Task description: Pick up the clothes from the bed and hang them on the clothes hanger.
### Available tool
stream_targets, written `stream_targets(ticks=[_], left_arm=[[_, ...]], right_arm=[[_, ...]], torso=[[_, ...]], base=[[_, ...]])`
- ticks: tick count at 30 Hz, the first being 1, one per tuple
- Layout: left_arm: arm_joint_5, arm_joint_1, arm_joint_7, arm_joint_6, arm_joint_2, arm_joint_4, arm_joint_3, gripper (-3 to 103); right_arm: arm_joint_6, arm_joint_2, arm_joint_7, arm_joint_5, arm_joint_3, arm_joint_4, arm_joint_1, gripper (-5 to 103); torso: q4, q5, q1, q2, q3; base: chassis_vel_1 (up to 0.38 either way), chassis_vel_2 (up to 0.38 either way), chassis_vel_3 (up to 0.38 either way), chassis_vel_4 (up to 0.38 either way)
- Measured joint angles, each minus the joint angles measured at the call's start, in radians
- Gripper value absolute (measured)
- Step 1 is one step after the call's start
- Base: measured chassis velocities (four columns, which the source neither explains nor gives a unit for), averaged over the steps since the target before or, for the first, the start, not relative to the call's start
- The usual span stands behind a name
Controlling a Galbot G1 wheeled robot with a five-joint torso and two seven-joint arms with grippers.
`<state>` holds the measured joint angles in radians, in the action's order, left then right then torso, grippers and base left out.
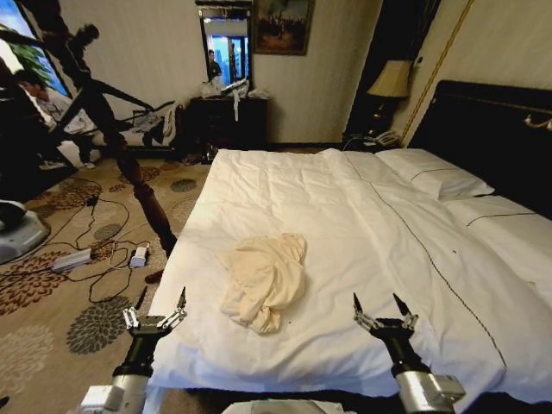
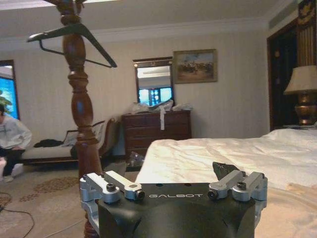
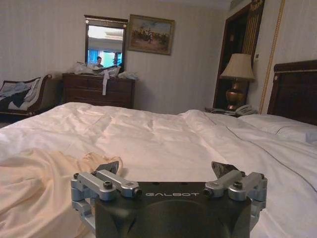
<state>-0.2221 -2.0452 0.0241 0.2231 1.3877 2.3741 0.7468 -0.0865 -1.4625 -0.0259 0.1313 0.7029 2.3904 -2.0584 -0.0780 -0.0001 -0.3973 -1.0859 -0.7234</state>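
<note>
The clothes [image 1: 263,280], a crumpled cream top, lie on the white duvet of the bed [image 1: 345,207] near its foot; they also lie close in front of the right wrist camera [image 3: 39,183]. My left gripper [image 1: 159,304] is open at the bed's near left corner, to the left of the clothes. My right gripper [image 1: 379,304] is open over the duvet, to the right of them, with nothing between its fingers [image 3: 167,167]. The black clothes hanger [image 2: 74,35] hangs high on a turned wooden stand [image 2: 81,114], seen past my left gripper [image 2: 171,171].
The wooden stand [image 1: 138,185] rises from the carpet just left of the bed. Cables and a power strip [image 1: 73,259] lie on the patterned carpet. A dark dresser [image 1: 228,121] stands at the far wall; pillows [image 1: 435,177], a black headboard [image 1: 492,129] and a lamp [image 1: 392,79] are at the right.
</note>
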Motion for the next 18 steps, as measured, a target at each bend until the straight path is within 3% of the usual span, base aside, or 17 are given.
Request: stream_targets(ticks=[6,12,18], left_arm=[[-0.056,0.006,0.041,-0.003,0.054,-0.004,0.02,98],[-0.015,0.027,0.025,-0.005,0.057,0.006,0.041,98],[-0.075,0.069,0.012,-0.03,0.038,0.001,0.103,98]], right_arm=[[-0.02,-0.011,-0.006,-0.002,-0.021,-0.002,-0.009,100],[-0.027,-0.013,-0.011,-0.011,-0.025,-0.002,-0.006,100],[-0.011,0.008,-0.012,-0.001,-0.028,0.014,-0.028,100]], torso=[[0.0001,0.0,0.0,0.0,0.0],[0.0001,0.0002,0.0,0.0,0.0],[0.0,0.0001,0.0,0.0,0.0]], base=[[0.0,0.0,0.0,0.0],[0.0,0.0,0.0,0.0],[0.0,0.0,0.0,0.0]])
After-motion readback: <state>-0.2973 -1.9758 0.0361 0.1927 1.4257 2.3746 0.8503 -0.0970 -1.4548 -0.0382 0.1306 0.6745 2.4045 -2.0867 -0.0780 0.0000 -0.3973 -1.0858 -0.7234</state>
